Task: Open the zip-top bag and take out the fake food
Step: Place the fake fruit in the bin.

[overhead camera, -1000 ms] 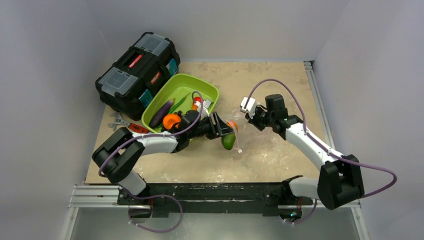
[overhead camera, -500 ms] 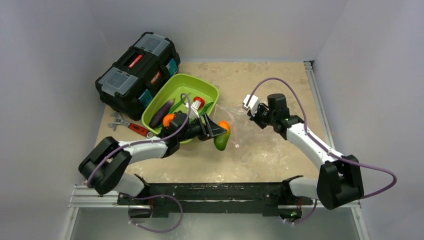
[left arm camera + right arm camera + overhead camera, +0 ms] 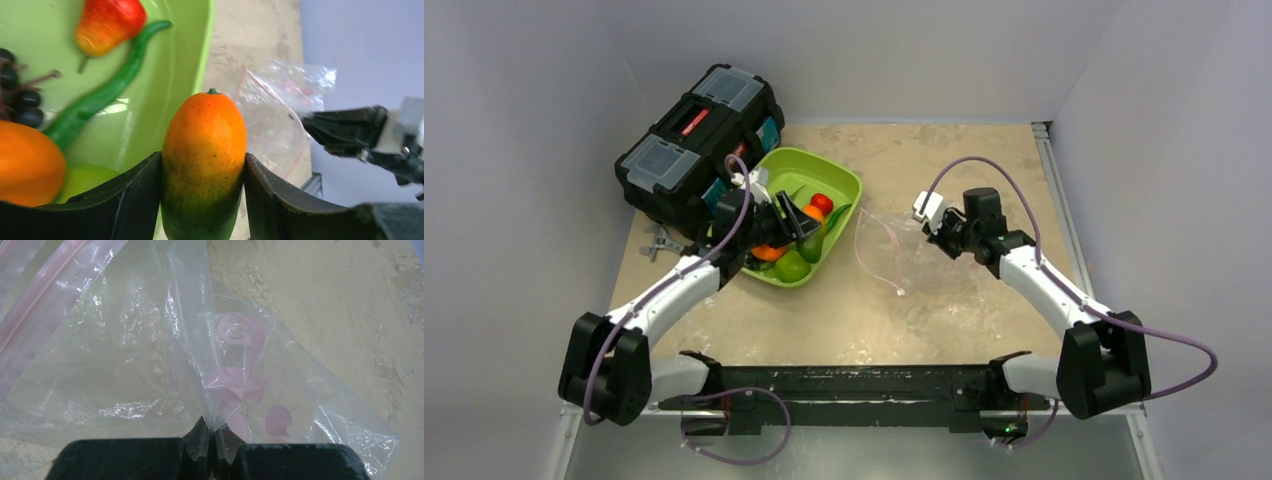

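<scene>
Over the green tray (image 3: 796, 168), left gripper (image 3: 202, 165) clamps the mango (image 3: 205, 120); right of it, right gripper (image 3: 211, 440) pinches the zip-top bag (image 3: 115, 365).

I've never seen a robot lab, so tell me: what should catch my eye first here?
On the left, the orange-green mango clamped in the left end effector, over the rim of the lime-green tray of bright fake food. To the right, the right end effector pinches a fold of the clear zip-top bag, which looks empty.
</scene>
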Robot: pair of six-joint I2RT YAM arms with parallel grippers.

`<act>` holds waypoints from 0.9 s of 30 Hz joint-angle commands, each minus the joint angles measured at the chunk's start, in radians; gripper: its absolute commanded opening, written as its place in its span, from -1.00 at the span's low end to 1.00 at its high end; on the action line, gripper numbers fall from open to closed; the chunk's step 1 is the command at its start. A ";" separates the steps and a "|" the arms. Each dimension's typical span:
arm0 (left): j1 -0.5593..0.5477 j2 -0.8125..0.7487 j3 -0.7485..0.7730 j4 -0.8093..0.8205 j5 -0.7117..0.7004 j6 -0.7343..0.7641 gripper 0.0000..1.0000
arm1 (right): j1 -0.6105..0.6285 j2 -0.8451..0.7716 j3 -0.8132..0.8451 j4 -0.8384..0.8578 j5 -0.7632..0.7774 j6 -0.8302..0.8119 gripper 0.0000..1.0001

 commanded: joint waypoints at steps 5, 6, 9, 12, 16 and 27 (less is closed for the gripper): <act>0.085 0.200 0.271 -0.261 -0.061 0.245 -1.00 | -0.015 -0.032 0.017 -0.006 -0.033 -0.015 -1.00; 0.085 0.224 0.294 -0.281 -0.063 0.254 -0.97 | -0.017 -0.034 0.017 -0.007 -0.034 -0.015 -1.00; 0.085 0.246 0.335 -0.328 -0.097 0.271 -0.56 | -0.021 -0.036 0.018 -0.014 -0.051 -0.020 -1.00; 0.085 0.206 0.336 -0.349 -0.134 0.284 -0.15 | -0.027 -0.041 0.019 -0.035 -0.093 -0.039 -1.00; 0.085 0.127 0.344 -0.380 -0.155 0.309 0.27 | -0.030 -0.040 0.026 -0.061 -0.119 -0.058 -1.00; 0.087 -0.074 0.383 -0.462 -0.107 0.369 0.72 | -0.051 -0.059 0.075 -0.173 -0.134 -0.092 -1.00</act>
